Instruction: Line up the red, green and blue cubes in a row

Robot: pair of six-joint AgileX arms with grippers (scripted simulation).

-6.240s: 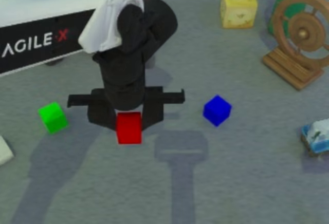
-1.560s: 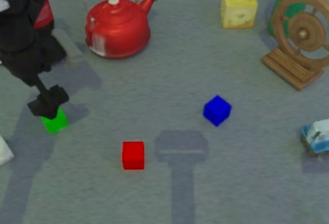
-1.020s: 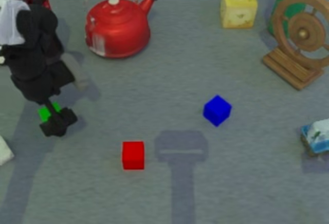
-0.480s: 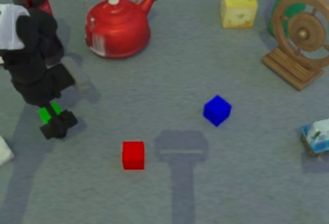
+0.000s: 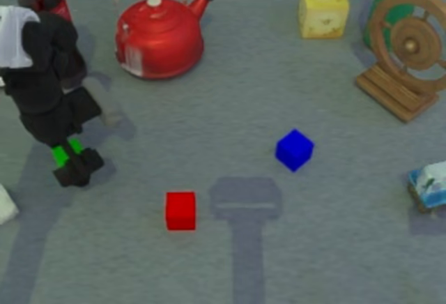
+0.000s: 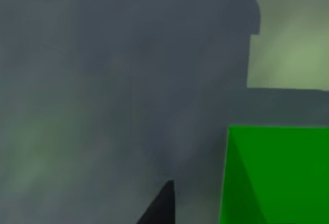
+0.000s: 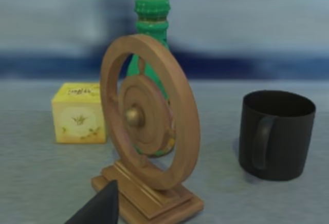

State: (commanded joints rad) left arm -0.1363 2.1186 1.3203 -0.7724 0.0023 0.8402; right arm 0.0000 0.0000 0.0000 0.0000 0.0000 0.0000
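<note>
At the table's left, my left gripper (image 5: 70,156) is down over the green cube (image 5: 60,155), and only slivers of green show past its black fingers. In the left wrist view the green cube (image 6: 277,178) fills the near corner. One dark fingertip (image 6: 163,203) stands beside it with a strip of table between them, so the gripper is open around the cube. The red cube (image 5: 180,210) lies alone at the front middle, and the blue cube (image 5: 294,149) sits to its right, farther back. The right gripper is outside the top view; its one visible fingertip (image 7: 105,203) holds nothing.
A red kettle (image 5: 159,37) stands at the back left. At the back right are a yellow printed box (image 5: 323,8), a wooden wheel on a stand (image 5: 408,53) and a green bottle (image 7: 151,23). A black mug (image 7: 275,134) stands near the wheel, and a small blue-white object (image 5: 431,185) lies at the right edge.
The left arm left the red cube at the front middle and travelled left to the green cube. Over the last second it settled slightly lower and has barely moved since.
</note>
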